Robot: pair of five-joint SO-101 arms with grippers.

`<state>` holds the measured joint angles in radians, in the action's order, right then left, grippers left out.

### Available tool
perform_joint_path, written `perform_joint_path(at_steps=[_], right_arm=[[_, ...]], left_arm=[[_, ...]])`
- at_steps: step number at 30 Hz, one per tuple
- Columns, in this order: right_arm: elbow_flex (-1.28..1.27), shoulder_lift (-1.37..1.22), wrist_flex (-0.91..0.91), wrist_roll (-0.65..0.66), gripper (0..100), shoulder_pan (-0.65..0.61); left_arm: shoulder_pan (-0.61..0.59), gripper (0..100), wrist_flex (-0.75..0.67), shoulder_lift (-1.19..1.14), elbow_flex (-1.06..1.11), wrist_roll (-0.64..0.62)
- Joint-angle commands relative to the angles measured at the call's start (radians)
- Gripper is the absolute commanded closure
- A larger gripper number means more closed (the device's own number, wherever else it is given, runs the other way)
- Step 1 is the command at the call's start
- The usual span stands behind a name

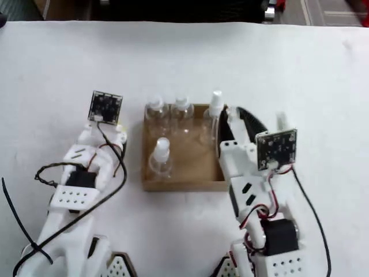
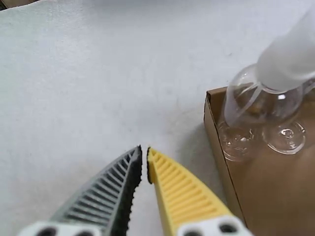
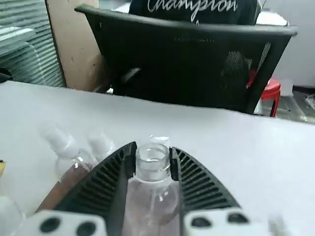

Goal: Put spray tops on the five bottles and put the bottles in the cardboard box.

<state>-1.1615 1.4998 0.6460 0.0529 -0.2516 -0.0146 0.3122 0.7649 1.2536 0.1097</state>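
The cardboard box (image 1: pixel 190 173) lies mid-table between the arms. Several clear bottles with white spray tops stand in it: two at the back left (image 1: pixel 155 111) (image 1: pixel 181 108), one at the back right (image 1: pixel 215 105), one at the front left (image 1: pixel 160 154). My right gripper (image 3: pixel 152 150) is shut on the neck of a clear bottle (image 3: pixel 150 196) with no top, at the box's right wall (image 1: pixel 226 144). My left gripper (image 2: pixel 144 152) rests shut and empty over the table, just left of the box (image 2: pixel 216 128).
A small white part (image 1: pixel 281 121), maybe a spray top, stands on the table right of my right gripper. White table (image 1: pixel 57 63) spreads on all sides. A black chair (image 3: pixel 197 59) stands beyond the table's far edge.
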Motion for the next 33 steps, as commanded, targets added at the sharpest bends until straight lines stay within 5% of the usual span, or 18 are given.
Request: perform_joint_path(at_steps=[1,13,33], right_arm=[[-0.112,0.033,-0.097,-0.026,98.2,-0.05],[-0.508,0.312,-0.3,-0.023,98.2,-0.099],[-0.529,0.277,-0.312,0.043,98.2,-0.14]], left_arm=[[-0.022,98,-0.055,-0.002,-0.002,-0.005],[-0.021,98,-0.121,-0.002,0.034,-0.006],[-0.018,98,-0.117,-0.002,0.035,-0.006]])
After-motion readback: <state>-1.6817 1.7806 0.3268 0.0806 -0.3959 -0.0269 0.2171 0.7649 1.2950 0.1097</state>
